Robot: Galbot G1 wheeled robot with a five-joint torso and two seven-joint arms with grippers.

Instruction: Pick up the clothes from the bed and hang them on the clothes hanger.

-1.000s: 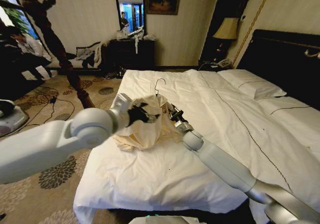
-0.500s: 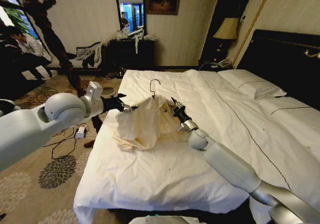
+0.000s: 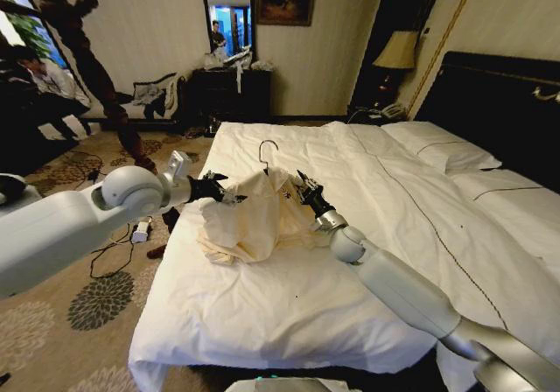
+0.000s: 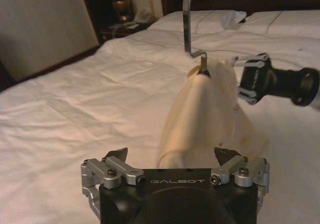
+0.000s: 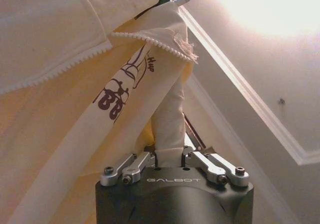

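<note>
1. look at the middle of your head view: the cream garment (image 3: 248, 221) sits bunched on the white bed (image 3: 289, 322), draped over the clothes hanger (image 3: 265, 153), whose silvery hook pokes up just above the fabric.
2. your right gripper (image 3: 304, 188) is at the garment's right edge, a little right of centre in the head view, arm reaching in from the lower right corner.
3. check your right wrist view: the fingers (image 5: 131, 165) are clenched on a rolled strip of the cream cloth (image 5: 75, 84), pinched between them at lower centre. the printed dark lettering on the fabric runs up the middle left.
4. your left gripper (image 3: 223, 192) hovers at the garment's left edge, left of centre in the head view, arm coming in from the left side.
5. in your left wrist view the left gripper (image 4: 174, 156) is released, both fingertips spread wide along the bottom of the frame, with the garment's lower end just between and beyond them. i can't tell whether they touch it.
6. same view, upper centre: the hanger's hook (image 4: 192, 14) stands upright out of the garment's neck, and your right gripper (image 4: 252, 79) shows at the right, against the cloth.
</note>
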